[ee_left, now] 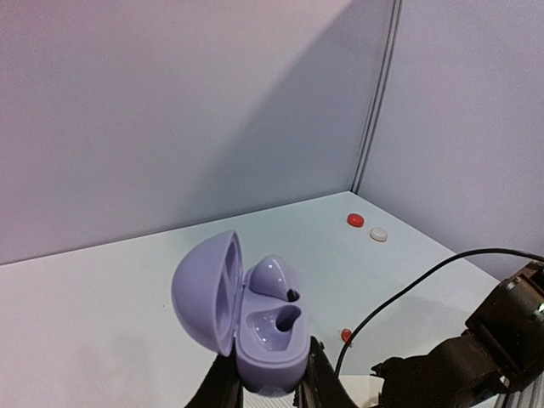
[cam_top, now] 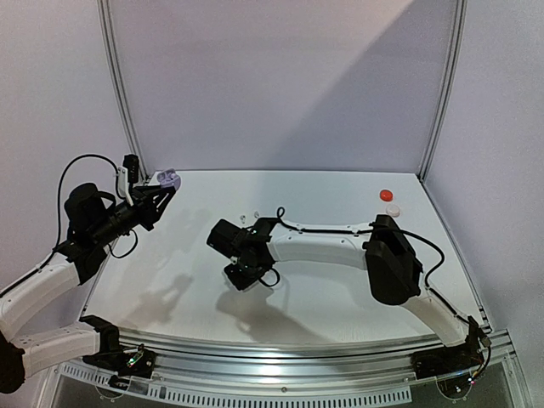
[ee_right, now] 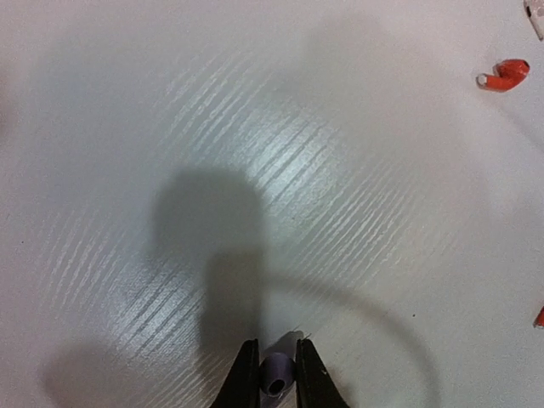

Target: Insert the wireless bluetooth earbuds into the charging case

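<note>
The left end effector (ee_left: 270, 384) is held high above the white worktop (ee_left: 102, 306). Its two dark fingers (ee_left: 223, 387) are pressed against the sides of a round, glossy bluish-lilac plastic charging case (ee_left: 255, 340). The case is carried open, with its domed lid (ee_left: 204, 293) swung out to the left so that two moulded sockets are exposed. A rounded lilac shape is seen at the upper socket, but whether it is a seated earbud cannot be told.

The right end effector (ee_right: 276, 353) is positioned low over the middle of the worktop. A tiny bluish-lilac stemmed earbud (ee_right: 276, 374) is pinched between its fingers. Whether that earbud touches the worktop cannot be told.

A small red stemmed earbud (ee_right: 503, 75) is seen lying on the worktop, well apart from the right end effector, toward the upper right of the right wrist view. A red sliver (ee_right: 540, 317) is cut off by the right edge of that view and cannot be identified.

In the top view, a round red case (cam_top: 386, 195) and a round white case (cam_top: 393, 208) are seen just beside each other near the far right corner of the worktop, well apart from both end effectors.
</note>
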Motion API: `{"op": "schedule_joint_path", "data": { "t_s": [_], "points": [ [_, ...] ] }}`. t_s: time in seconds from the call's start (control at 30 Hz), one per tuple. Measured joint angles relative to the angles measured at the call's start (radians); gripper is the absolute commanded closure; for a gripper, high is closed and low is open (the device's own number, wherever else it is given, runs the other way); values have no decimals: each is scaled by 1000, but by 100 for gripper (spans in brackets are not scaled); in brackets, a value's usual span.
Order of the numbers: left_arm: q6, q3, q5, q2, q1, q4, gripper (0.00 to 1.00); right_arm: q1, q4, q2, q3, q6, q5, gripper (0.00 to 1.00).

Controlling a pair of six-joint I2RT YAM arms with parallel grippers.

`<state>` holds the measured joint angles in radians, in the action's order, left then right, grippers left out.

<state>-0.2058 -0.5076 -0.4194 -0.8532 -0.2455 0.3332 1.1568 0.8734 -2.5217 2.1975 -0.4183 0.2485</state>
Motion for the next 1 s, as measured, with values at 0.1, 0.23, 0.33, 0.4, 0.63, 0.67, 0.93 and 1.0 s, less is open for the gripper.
{"op": "schedule_joint_path", "data": {
  "t_s": [0.1,0.23,0.33,0.4,0.63,0.67,0.93,1.0],
  "points": [
    [5,0,-1,0,0,0,100,0,-6,24,-10,26,50,100],
    [15,0,-11,0,0,0,100,0,-36,110,-29,86,121,100],
    [21,0,-27,-3,0,2,100,0,-97,220,-36,154,166,100],
    [23,0,-40,-10,0,4,100,0,-154,300,-40,198,179,100],
    [50,-50,-80,-32,-11,8,100,11,-453,560,-50,363,183,100],
    [59,-60,-81,-32,-16,14,100,17,-490,576,-50,388,182,100],
    [189,-97,-22,-5,-147,59,100,91,-705,536,15,588,66,100],
    [217,-99,10,0,-173,69,100,103,-736,515,21,629,37,100]
  ]
}}
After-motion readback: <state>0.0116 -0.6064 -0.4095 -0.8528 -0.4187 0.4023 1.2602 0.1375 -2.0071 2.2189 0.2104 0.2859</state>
